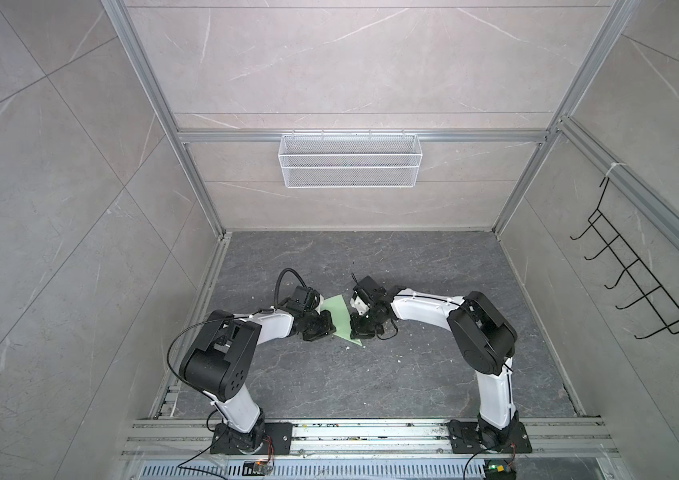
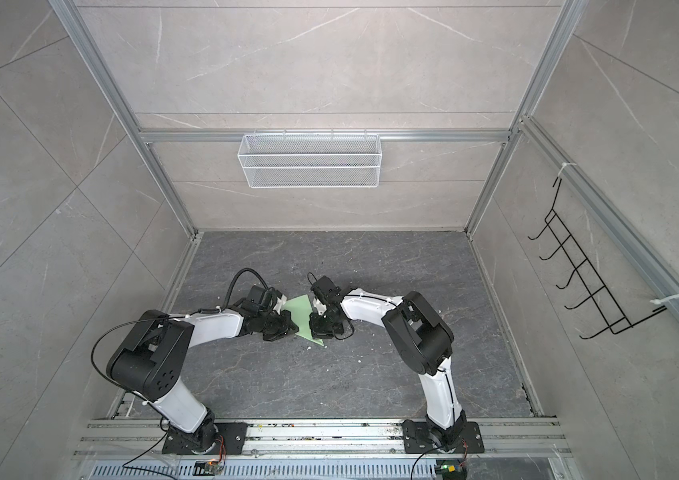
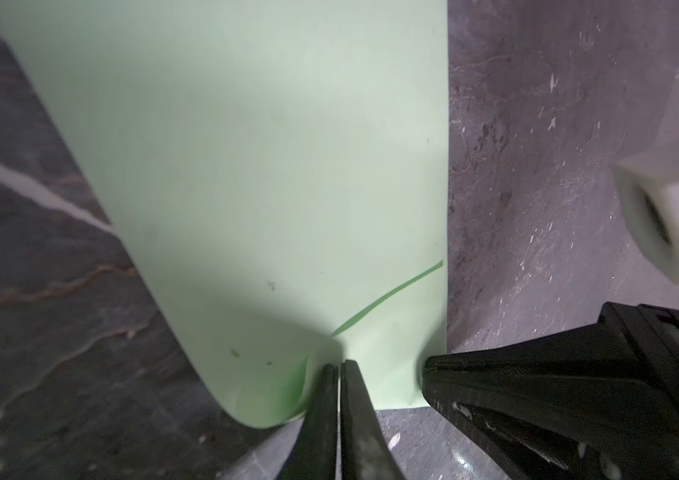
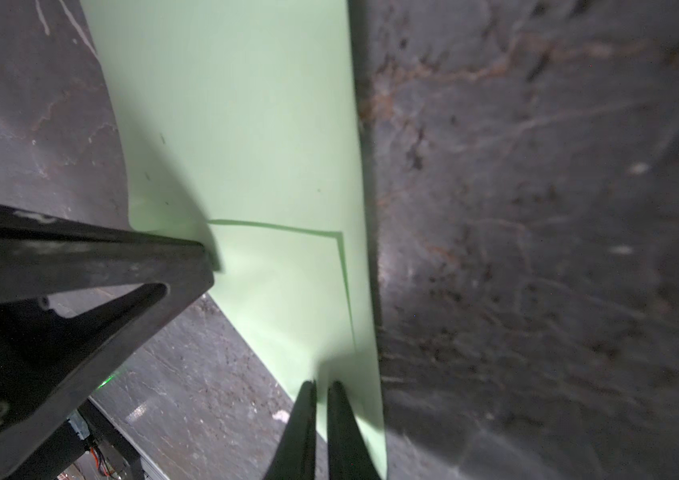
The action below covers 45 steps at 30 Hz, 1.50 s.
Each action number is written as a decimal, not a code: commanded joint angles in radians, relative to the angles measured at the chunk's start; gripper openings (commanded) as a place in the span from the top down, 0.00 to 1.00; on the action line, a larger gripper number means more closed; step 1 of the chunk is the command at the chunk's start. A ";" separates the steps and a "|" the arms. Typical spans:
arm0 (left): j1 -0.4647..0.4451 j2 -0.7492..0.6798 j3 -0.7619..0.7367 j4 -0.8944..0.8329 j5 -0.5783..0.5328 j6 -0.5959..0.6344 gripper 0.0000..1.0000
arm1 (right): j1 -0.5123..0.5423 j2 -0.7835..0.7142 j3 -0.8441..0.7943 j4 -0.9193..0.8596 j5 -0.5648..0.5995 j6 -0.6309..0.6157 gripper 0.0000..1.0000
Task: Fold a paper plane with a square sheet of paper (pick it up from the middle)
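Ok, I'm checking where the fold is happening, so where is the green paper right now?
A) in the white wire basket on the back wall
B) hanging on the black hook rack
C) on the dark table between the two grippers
C: in both top views the pale green paper lies on the dark table, between the left gripper and the right gripper.

Both top views look steeply down from high above the near edge of the tabletop [image 1: 371,374] toward the back wall [image 1: 350,62]. They stand far enough off to hold the whole workspace, and they share nearly all of it with a slight sideways shift. Each wrist camera sits very close behind its own fingers, the left gripper [image 3: 339,368] and the right gripper [image 4: 321,384], looking along them at the same pale green paper [image 3: 246,166] and the tabletop beside it.
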 commanded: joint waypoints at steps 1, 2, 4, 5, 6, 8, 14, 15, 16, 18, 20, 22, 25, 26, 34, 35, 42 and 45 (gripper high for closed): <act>0.022 -0.001 -0.075 -0.003 -0.115 0.025 0.86 | 0.001 0.052 -0.005 -0.075 0.060 0.013 0.87; 0.025 -0.006 -0.091 0.016 -0.119 0.021 0.85 | -0.002 0.052 -0.007 -0.075 0.060 0.013 0.87; 0.040 -0.011 -0.126 0.051 -0.125 0.007 0.82 | -0.001 0.052 -0.010 -0.074 0.060 0.016 0.88; 0.046 -0.011 -0.141 0.073 -0.126 -0.001 0.80 | -0.003 0.052 -0.011 -0.072 0.060 0.016 0.88; 0.055 -0.008 -0.157 0.094 -0.127 -0.009 0.77 | -0.003 0.052 -0.013 -0.070 0.059 0.017 0.88; 0.075 -0.003 -0.178 0.120 -0.125 -0.023 0.74 | -0.004 0.052 -0.015 -0.070 0.060 0.018 0.88; 0.123 -0.038 -0.220 0.158 -0.128 -0.049 0.64 | -0.011 0.053 -0.023 -0.064 0.059 0.022 0.88; 0.128 -0.056 -0.223 0.154 -0.129 -0.049 0.62 | -0.011 0.053 -0.023 -0.063 0.059 0.022 0.88; 0.130 -0.077 -0.219 0.146 -0.128 -0.048 0.61 | -0.011 0.053 -0.022 -0.062 0.057 0.022 0.88; 0.130 -0.123 -0.204 0.114 -0.126 -0.043 0.59 | -0.012 0.052 -0.021 -0.058 0.053 0.021 0.88; 0.130 -0.181 -0.182 0.079 -0.118 -0.041 0.57 | -0.013 0.050 -0.020 -0.053 0.048 0.021 0.88; 0.125 -0.233 -0.162 0.063 -0.095 -0.049 0.55 | -0.012 0.050 -0.013 -0.055 0.046 0.020 0.88; 0.091 -0.283 -0.141 0.059 -0.074 -0.066 0.54 | -0.012 0.052 -0.009 -0.054 0.045 0.019 0.88; 0.074 -0.288 -0.134 0.059 -0.076 -0.074 0.55 | -0.013 0.052 -0.007 -0.055 0.045 0.019 0.88; -0.036 -0.145 -0.075 0.091 -0.062 -0.109 0.77 | -0.013 0.049 0.002 -0.054 0.040 0.011 0.88; -0.044 -0.119 -0.062 0.091 -0.059 -0.109 0.80 | -0.012 0.044 0.006 -0.055 0.039 0.007 0.88; -0.054 -0.035 -0.002 0.016 -0.095 -0.111 0.93 | -0.011 0.009 0.035 -0.061 0.019 -0.029 0.88; -0.054 -0.014 0.003 -0.015 -0.109 -0.112 0.97 | -0.007 -0.006 0.056 -0.063 0.015 -0.037 0.88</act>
